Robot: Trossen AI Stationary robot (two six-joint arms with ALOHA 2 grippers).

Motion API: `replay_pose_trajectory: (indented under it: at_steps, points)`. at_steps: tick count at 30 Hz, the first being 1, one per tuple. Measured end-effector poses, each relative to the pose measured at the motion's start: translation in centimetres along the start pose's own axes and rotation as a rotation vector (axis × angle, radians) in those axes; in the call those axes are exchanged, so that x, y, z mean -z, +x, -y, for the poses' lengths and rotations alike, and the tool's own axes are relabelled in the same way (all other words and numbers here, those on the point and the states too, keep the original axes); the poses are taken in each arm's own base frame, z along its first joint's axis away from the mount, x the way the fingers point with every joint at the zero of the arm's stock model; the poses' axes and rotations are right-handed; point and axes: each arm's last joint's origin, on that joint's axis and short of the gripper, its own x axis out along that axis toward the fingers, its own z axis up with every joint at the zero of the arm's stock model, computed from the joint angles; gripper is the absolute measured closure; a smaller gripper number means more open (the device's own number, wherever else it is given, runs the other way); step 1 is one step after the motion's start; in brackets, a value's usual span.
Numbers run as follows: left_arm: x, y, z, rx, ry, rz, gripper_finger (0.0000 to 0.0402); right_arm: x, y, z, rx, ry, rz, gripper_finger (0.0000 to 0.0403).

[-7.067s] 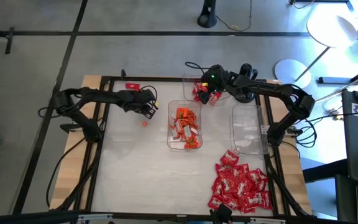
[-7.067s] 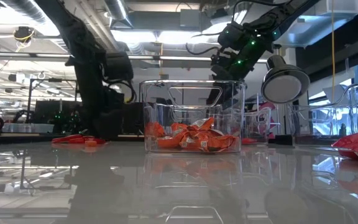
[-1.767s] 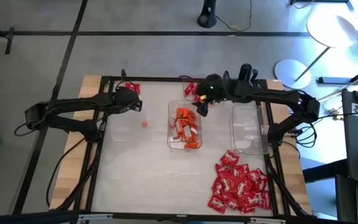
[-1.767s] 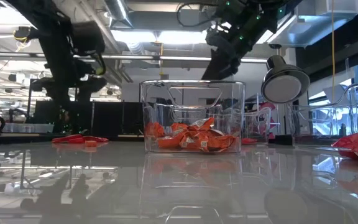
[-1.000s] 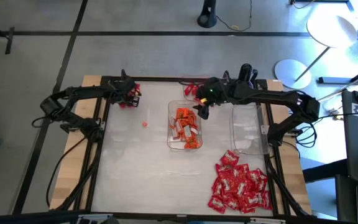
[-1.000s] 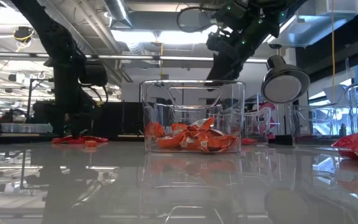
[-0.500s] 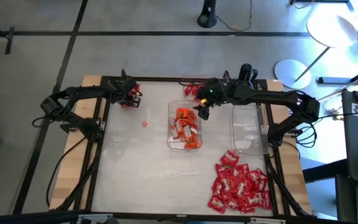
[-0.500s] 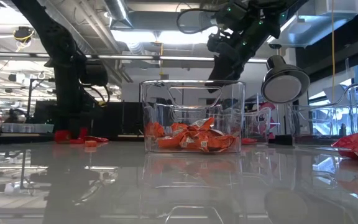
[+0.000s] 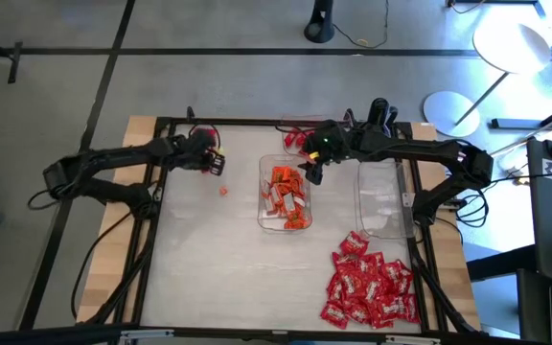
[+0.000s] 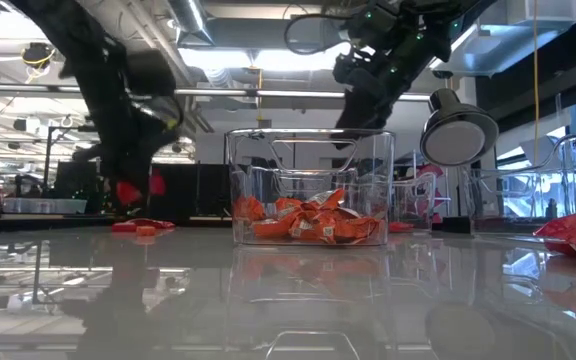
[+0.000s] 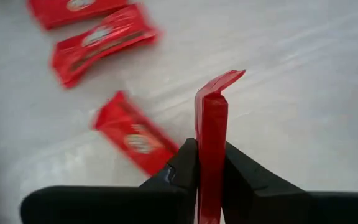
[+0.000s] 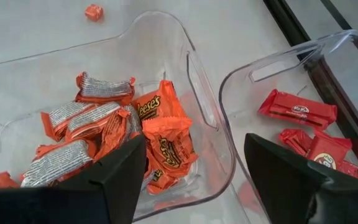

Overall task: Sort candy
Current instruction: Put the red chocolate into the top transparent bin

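Note:
My left gripper [image 9: 215, 165] hangs over the table's far left, shut on a red wrapped candy [image 11: 212, 118]; it shows blurred in the low view [image 10: 138, 188]. Below it, three red candies [image 11: 135, 134] lie flat on the table. My right gripper [image 12: 194, 180] stands open above the far end of the middle clear tray [image 9: 264, 213], which holds orange candy [image 12: 160, 143]. A far tray [image 12: 253, 71] holds red candy [image 12: 297, 109]. One small orange candy [image 9: 223, 191] lies alone on the table. My left gripper pinches the red candy between its two fingers, one on each flat face [image 11: 211, 155]. The fingers slant down from the table's left. The candy shows edge-on, its free end [image 11: 221, 82] sticking out past the fingertips. It is lifted clear of the table.
An empty clear tray [image 9: 383, 199] stands at the right. A large pile of red candy [image 9: 370, 287] lies at the near right. A black frame [image 9: 151, 230] borders the white tabletop, with open surface at the near left.
My left gripper has shut on a red candy at the far left, then risen, carrying the candy clear of the table. The other red candies stay where they lay.

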Motion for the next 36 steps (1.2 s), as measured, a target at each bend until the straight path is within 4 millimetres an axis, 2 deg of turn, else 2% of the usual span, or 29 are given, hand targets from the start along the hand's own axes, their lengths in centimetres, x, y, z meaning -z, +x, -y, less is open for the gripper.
replay_pose_trajectory:
  at_steps: [9,13,17,22,26,36]
  points:
    - [1.1,-3.4,2.1,0.174,0.041,0.114,0.0375,-0.7,0.0,-0.1,-0.045,-0.005,0.074,0.0132]
    - [0.8,-4.8,4.1,0.351,0.047,0.238,0.0358,-1.3,-0.1,-0.3,-0.139,0.008,0.144,0.0132]
    - [0.5,-6.6,6.6,0.584,0.122,0.377,0.0364,-2.0,0.8,-1.0,-0.24,0.031,0.216,0.0132]
    - [1.1,-9.0,8.8,0.796,0.258,0.535,0.0374,-3.3,1.6,-2.9,-0.376,-0.012,0.362,0.0132]
    - [1.9,-10.3,9.8,0.888,0.309,0.592,0.0362,-4.6,1.4,-4.8,-0.49,-0.057,0.511,0.0132]
    - [3.4,-11.8,11.7,1.018,0.383,0.673,0.037,-6.4,0.1,-8.7,-0.573,-0.109,0.756,0.0132]
